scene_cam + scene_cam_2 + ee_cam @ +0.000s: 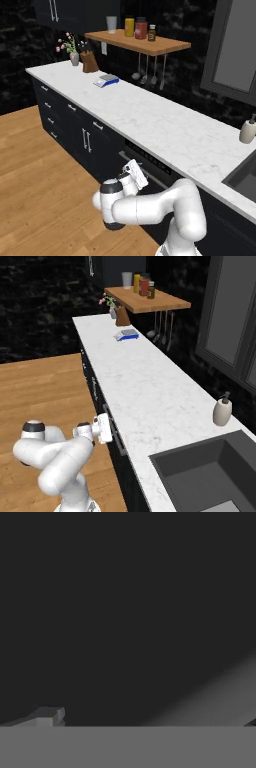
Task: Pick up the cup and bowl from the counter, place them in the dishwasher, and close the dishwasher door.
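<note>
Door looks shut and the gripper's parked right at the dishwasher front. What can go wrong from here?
1. The gripper sits hard against the dishwasher door, jaws open; any sideways pull-back could scrape or snag the door's handle.
2. The hand view is nearly all dark panel, so it gives little to steer by.
3. The gripper is close to the counter edge; a careless lift may clip it.
</note>
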{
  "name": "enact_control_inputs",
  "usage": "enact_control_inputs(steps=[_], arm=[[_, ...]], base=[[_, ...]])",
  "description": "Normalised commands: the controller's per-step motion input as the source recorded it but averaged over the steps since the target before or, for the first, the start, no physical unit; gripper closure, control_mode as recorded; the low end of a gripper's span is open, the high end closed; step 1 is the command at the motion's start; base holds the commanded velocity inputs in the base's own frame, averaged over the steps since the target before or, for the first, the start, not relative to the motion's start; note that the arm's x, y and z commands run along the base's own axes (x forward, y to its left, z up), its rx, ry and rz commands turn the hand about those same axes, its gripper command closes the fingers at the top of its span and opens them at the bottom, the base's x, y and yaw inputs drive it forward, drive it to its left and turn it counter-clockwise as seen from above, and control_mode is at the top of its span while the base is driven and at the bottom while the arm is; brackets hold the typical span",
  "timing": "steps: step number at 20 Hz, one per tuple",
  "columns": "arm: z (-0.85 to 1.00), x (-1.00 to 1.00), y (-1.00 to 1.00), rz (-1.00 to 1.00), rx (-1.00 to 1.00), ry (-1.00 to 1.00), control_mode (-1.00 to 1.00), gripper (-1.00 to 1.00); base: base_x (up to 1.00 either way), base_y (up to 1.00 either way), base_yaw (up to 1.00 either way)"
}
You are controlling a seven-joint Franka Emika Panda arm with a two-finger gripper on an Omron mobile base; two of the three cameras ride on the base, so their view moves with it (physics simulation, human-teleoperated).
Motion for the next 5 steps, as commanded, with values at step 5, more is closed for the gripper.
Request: enact_control_inputs(steps=[5], arm=[[-1.0,0.9,-0.89,-0.18,-0.25,-0.53,-1.0,-1.0]], base=[[0.0,0.0,0.0]])
